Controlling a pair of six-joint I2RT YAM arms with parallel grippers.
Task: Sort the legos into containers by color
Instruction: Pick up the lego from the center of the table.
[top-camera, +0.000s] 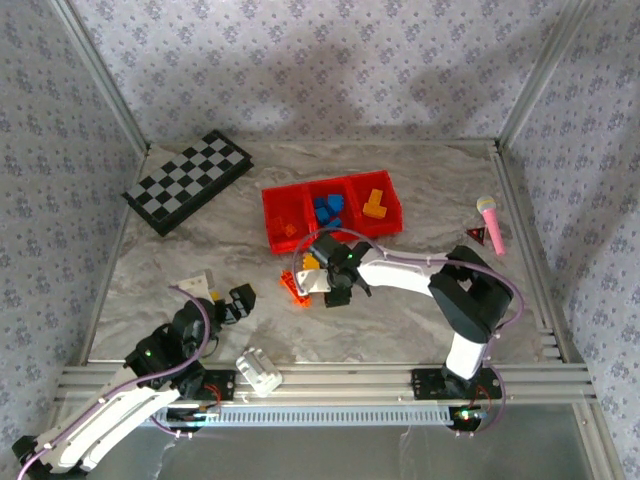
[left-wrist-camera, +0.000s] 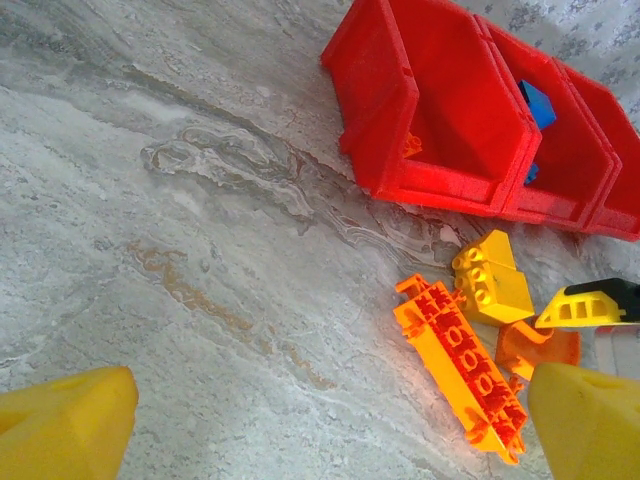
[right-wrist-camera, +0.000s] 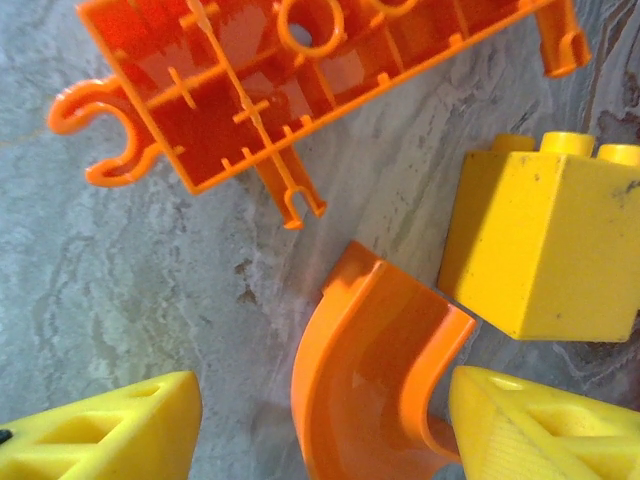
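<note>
The red tray (top-camera: 272, 205) sits mid-tabletop with its three compartments side by side. The left one holds a small orange piece (top-camera: 290, 230), the middle one blue bricks (top-camera: 328, 210), and the right one an orange-yellow piece (top-camera: 375, 203). Just in front of the tray, loose on the tabletop, lie a long orange piece (left-wrist-camera: 462, 365) with hooked ends, a yellow brick (right-wrist-camera: 545, 240) and a curved orange piece (right-wrist-camera: 370, 390), all close together.

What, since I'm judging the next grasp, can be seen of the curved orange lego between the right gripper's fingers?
The curved orange lego is a glossy plastic arch with raised side edges, no studs showing. It lies on the marbled table between the right gripper's open yellow fingers, nearer one finger; contact is unclear. A yellow brick sits close beside it.
</note>
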